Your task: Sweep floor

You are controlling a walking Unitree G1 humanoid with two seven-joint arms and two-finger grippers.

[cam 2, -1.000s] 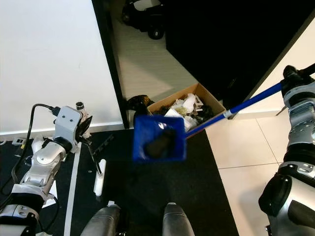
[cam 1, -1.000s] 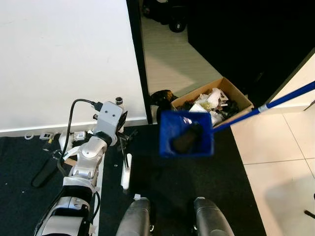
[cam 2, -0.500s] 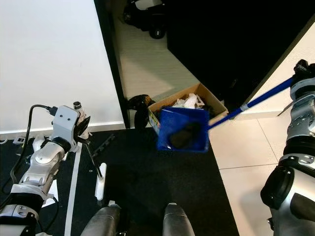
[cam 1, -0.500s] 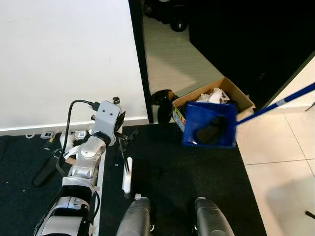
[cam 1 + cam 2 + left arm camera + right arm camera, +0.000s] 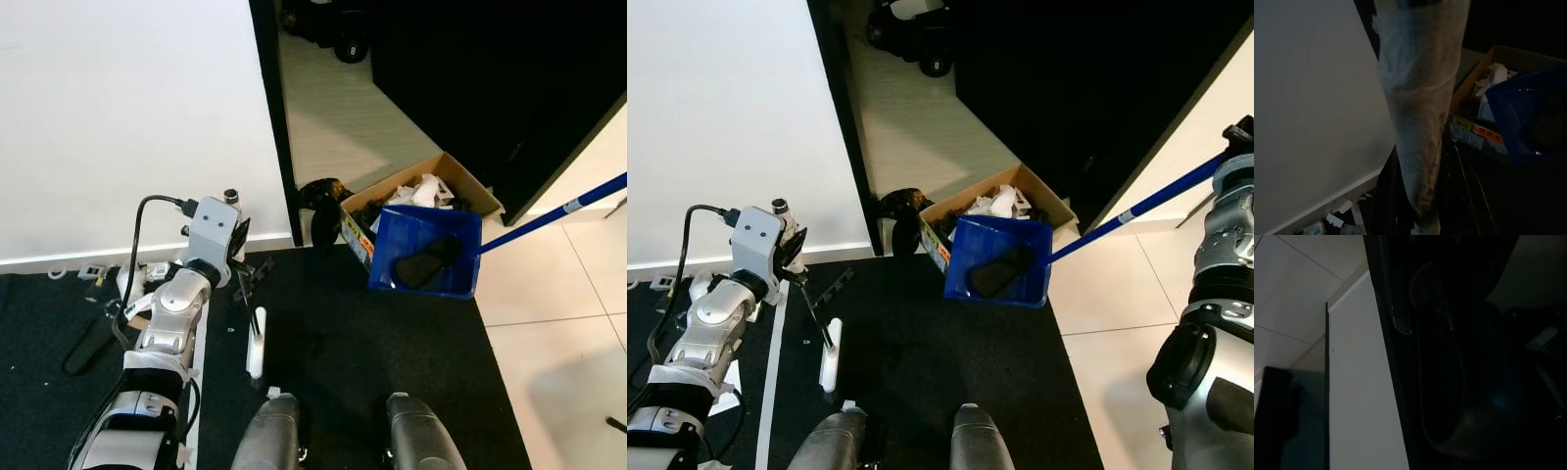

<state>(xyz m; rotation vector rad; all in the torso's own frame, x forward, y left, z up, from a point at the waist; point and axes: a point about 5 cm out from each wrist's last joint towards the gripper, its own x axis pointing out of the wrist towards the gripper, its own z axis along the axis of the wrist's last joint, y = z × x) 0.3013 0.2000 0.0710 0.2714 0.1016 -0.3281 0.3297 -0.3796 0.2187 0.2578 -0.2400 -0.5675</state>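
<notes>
Left eye view: one blue dustpan hangs tilted at the near edge of one cardboard box, its long handle running up and right.

Right eye view: the handle reaches the right arm; whether the jaws are clenched cannot be told.

Left wrist view: one pale broom handle runs lengthwise; its grip cannot be told either.

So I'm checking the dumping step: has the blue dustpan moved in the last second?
Yes. The blue dustpan has moved toward the robot's right, from over the black mat to the cardboard box, overlapping its near edge.
</notes>
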